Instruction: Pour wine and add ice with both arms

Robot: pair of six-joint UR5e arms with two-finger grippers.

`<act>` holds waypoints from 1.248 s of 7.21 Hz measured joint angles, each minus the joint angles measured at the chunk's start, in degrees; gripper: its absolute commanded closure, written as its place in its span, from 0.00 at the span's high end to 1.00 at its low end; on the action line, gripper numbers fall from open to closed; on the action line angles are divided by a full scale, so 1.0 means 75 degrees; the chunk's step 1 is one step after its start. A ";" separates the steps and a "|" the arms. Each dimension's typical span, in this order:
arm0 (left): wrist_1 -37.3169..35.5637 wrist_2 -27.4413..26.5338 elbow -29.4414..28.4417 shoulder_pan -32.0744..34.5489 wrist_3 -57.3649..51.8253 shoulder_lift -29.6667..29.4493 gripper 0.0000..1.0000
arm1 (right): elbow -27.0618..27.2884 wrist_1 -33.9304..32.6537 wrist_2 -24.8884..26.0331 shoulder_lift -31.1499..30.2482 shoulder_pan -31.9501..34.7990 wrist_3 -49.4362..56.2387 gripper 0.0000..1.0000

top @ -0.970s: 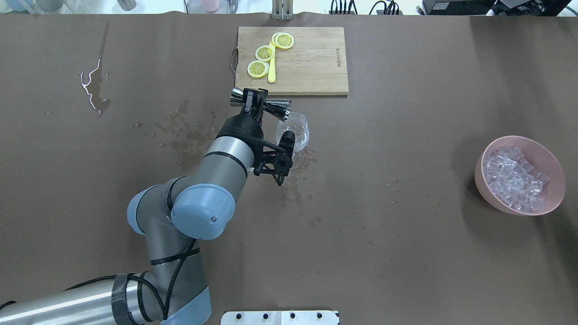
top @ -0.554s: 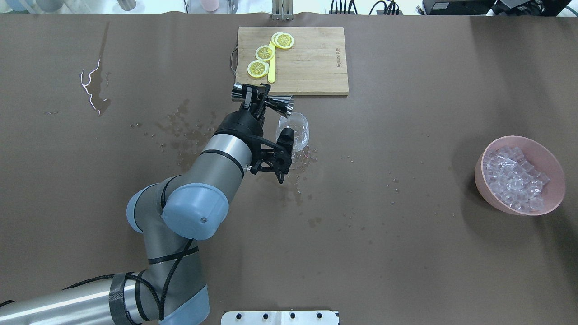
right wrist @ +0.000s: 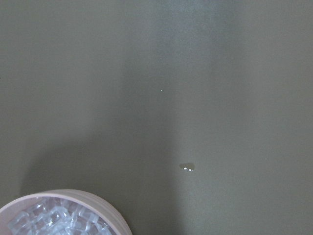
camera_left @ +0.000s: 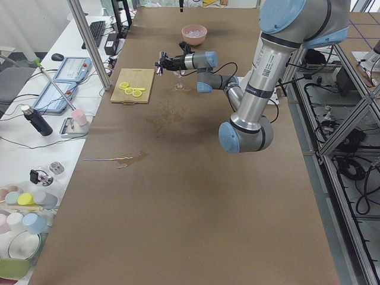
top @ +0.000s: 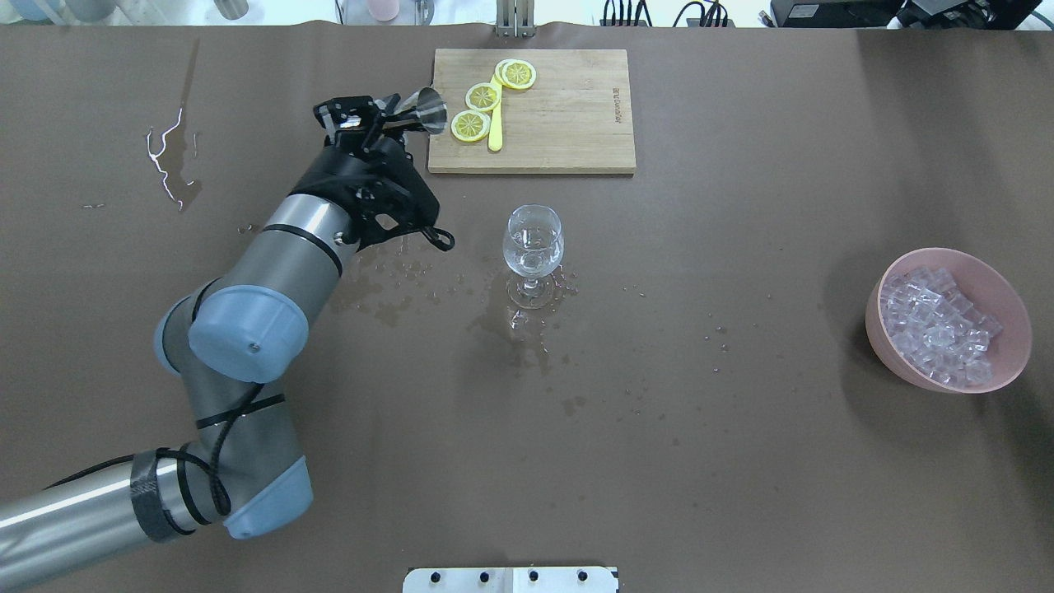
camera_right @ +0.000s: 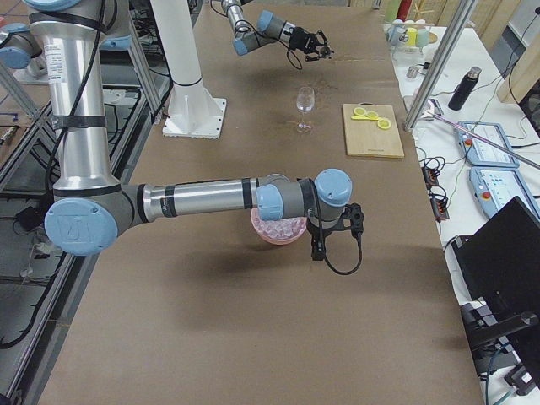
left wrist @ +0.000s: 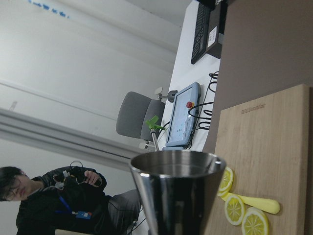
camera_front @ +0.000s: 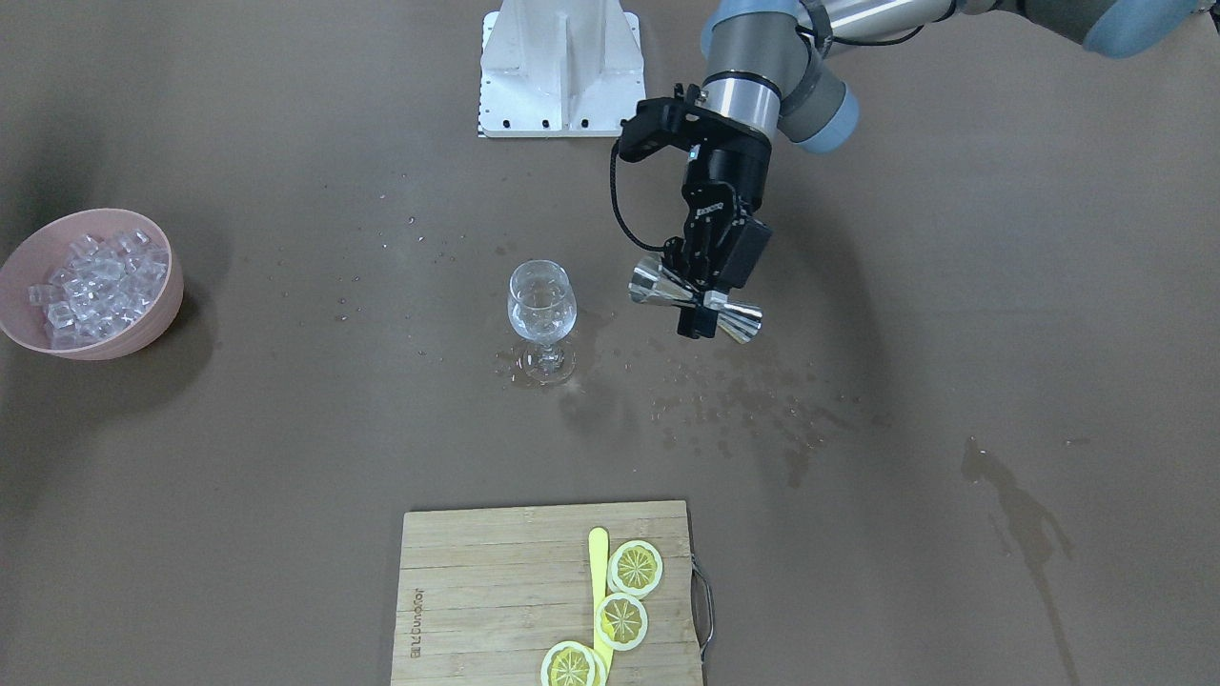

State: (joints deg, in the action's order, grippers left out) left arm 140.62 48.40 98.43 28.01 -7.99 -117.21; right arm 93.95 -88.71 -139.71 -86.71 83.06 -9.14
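We see the left hand [camera_front: 703,303] clamped on the narrow waist of a steel jigger [camera_front: 650,283]. The jigger lies sideways in the air, off the surface [top: 741,461] and apart from the wine glass [top: 533,239], on the robot's left of it. In the left wrist view the jigger's open mouth fills the foreground, with the cutting board [top: 568,115] and its lemon slices [top: 470,125] beyond. The glass stands upright near the middle of the surface, between the board and the robot. The wine [camera_front: 541,322] sits low in its bowl, clear and hard to make out. Wet patches [top: 375,292] and droplets spread around its foot and toward the left arm [top: 288,247]. The ice [top: 939,325] is heaped in a pink bowl [top: 1011,354] far to the robot's right, well apart from the glass. The right hand [camera_right: 322,239] hangs just beside that bowl in the right side view, and its fingers are wide open. Its wrist camera catches only the bowl's rim, some cubes and bare surface.
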 measured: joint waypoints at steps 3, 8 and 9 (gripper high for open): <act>0.0624 0.0374 -0.0405 0.0742 0.3541 0.1228 0.00 | -0.0044 0.0018 0.0058 0.0095 0.0000 0.0007 1.00; 0.2865 0.1043 -0.2510 0.1225 0.7822 0.2039 0.00 | -0.0098 0.1156 0.0472 -0.0003 -0.0041 0.0004 1.00; 0.3761 0.1101 -0.3116 0.1220 0.8313 0.2136 0.00 | -0.0094 0.1296 0.0577 -0.0014 -0.0059 0.0002 1.00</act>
State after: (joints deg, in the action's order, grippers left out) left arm 168.83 56.66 75.06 37.16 54.36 -101.19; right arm 93.24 -78.99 -135.39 -86.81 82.61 -9.13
